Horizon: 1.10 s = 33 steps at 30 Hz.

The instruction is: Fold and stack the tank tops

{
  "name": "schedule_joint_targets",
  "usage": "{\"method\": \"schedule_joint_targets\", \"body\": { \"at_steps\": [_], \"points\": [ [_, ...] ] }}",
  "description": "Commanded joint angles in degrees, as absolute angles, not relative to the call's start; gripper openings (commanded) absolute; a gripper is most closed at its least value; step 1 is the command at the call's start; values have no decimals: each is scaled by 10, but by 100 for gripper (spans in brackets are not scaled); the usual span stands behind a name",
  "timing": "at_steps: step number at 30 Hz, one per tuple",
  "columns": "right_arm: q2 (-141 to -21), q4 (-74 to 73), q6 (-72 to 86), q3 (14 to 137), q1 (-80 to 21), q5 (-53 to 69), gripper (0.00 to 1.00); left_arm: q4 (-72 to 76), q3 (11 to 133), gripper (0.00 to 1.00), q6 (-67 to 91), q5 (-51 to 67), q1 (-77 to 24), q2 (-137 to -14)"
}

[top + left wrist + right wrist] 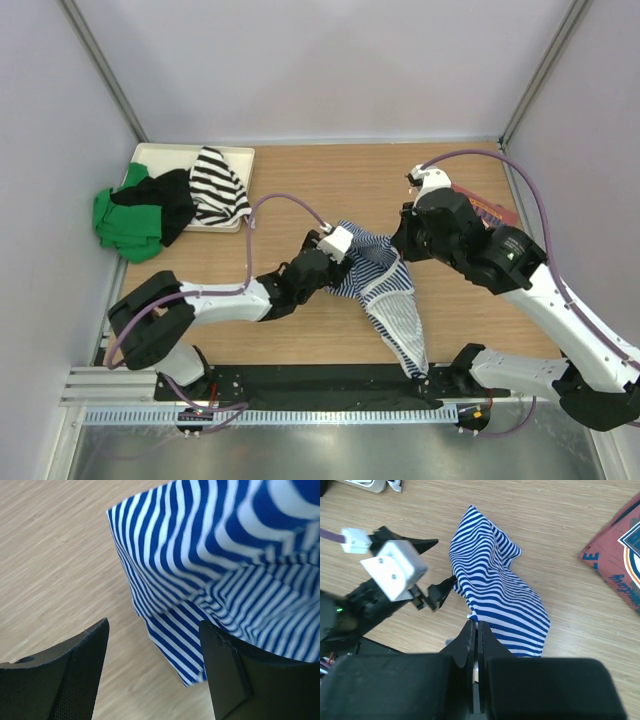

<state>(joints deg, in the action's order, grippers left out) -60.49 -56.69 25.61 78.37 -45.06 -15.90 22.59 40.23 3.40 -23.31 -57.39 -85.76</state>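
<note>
Wooden table [300, 180]: right arm [500, 255] hides most of the brick-red tank top [492, 212].

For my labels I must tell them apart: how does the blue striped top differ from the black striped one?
Stripes: the blue top has thin blue ones, the black top broad black ones. Place: the blue top is central; the black top lies on the tray, far left. Hold: the right gripper is shut on the blue top; nothing holds the black top. Both are striped and unfolded.

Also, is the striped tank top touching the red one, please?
Apart. Right wrist view shows bare table between the striped tank top and red tank top.
</note>
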Motion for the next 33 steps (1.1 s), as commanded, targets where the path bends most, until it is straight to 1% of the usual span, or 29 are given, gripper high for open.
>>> {"method": "schedule_joint_targets", "body": {
  "at_steps": [1,4,5,7,10,13,14,15,18,20,22,23,24,25,27,30,33],
  "points": [
    [-606,-568,249,828,-444,-140,2,301,444,73,0,-293,-573,-894],
    [-612,-577,245,847,-439,-135,2,316,470,64,-11,-292,-573,-932],
    [-614,-584,245,852,-436,-135,2,315,488,57,-11,-298,-573,-939],
    [-618,-590,241,873,-432,-136,2,316,504,48,-8,-312,-572,-956],
    [-623,-607,235,899,-427,-153,2,316,505,42,13,-330,-572,-949],
    [-628,-617,229,917,-423,-164,2,316,496,20,28,-361,-572,-921],
    [-628,-617,227,918,-422,-170,2,314,490,3,34,-378,-572,-914],
    [-630,-616,225,923,-418,-171,1,307,490,0,41,-433,-572,-910],
    [-638,-613,220,935,-411,-179,1,251,504,0,9,-466,-571,-875],
    [-649,-604,217,943,-406,-180,1,211,529,0,-28,-526,-571,-839],
    [-661,-599,218,946,-400,-178,1,130,565,0,-54,-568,-571,-808],
    [-664,-590,218,946,-398,-176,1,94,580,0,-56,-573,-571,-771],
    [-665,-585,219,941,-396,-168,1,16,595,0,-52,-574,-571,-753],
    [-668,-574,221,937,-393,-168,1,-28,625,0,-40,-577,-574,-734],
    [-668,-563,223,918,-387,-166,1,-136,646,0,31,-535,-575,-682],
    [-664,-537,227,869,-358,-163,1,-201,649,1,115,-462,-576,-635],
    [-651,-515,230,803,-307,-158,1,-214,608,8,177,-351,-576,-621]
  ]
}}
